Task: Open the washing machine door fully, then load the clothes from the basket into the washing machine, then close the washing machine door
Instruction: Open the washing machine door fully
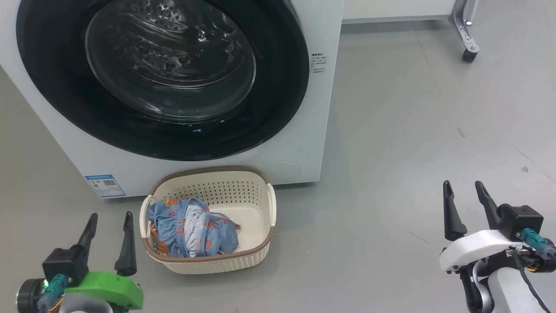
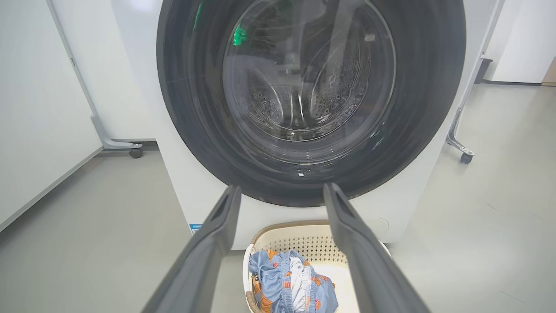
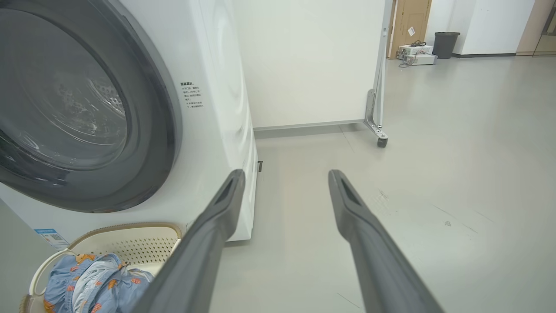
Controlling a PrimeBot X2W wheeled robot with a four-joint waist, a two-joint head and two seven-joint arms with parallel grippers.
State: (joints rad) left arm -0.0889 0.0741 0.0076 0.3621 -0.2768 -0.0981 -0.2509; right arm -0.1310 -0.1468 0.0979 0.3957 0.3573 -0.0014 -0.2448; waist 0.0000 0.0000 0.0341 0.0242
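Note:
The white washing machine (image 1: 304,143) stands ahead with its round black-rimmed door (image 1: 65,87) flat against the front, the steel drum visible through the glass. On the floor right before it sits the cream basket (image 1: 260,191) holding the light blue clothes (image 1: 191,230) with orange prints. My left gripper (image 1: 110,219) hangs open just left of the basket, nothing between its fingers. My right gripper (image 1: 464,187) is open far to the right over bare floor. The left wrist view looks at the door (image 2: 195,108), basket (image 2: 304,243) and clothes (image 2: 282,287); the right wrist view catches the machine (image 3: 217,130), door (image 3: 147,113), basket (image 3: 130,239) and clothes (image 3: 91,282).
A white partition on castor feet (image 1: 469,48) stands behind the machine to the right. Grey floor (image 1: 391,195) spreads wide on the right. In the right wrist view a bin (image 3: 444,43) and boxes sit far off by the back wall.

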